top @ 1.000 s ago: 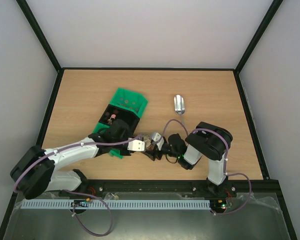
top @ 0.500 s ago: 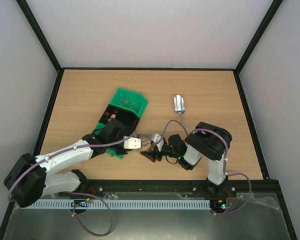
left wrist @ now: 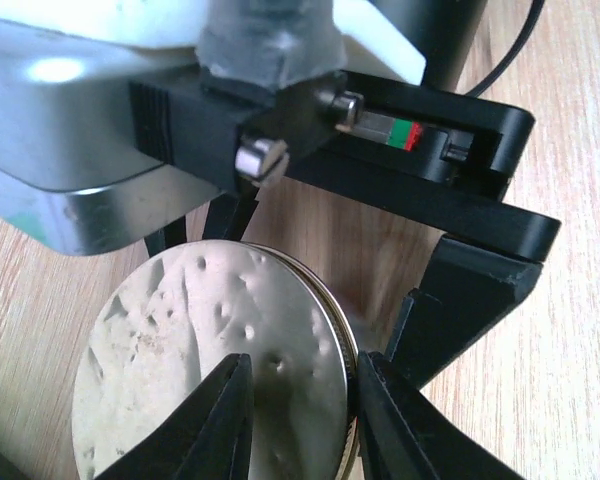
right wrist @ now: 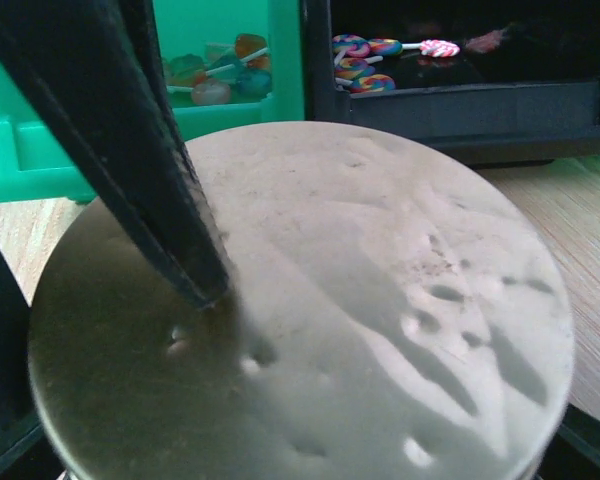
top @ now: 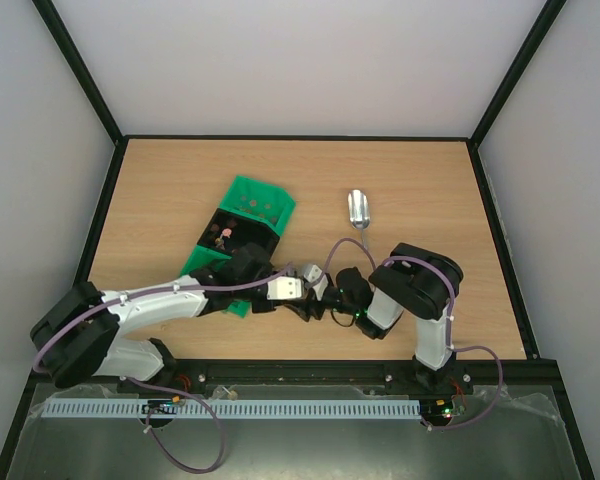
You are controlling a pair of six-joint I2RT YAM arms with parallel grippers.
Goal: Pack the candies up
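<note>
On the tabletop point(top: 430, 190), right jaws clasped the jar point(left wrist: 180, 350), left jaws' grip unclear; tiny candies point(right wrist: 212, 92) looked light, slippery, best scooped.

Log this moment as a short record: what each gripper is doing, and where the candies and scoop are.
right gripper: clasps the lidded jar at its sides
left gripper: fingers astride the jar lid's rim; grip unclear
candies: in the green bin
lollipops: in the black tray
metal scoop: lying on the table, apart from both arms
</note>
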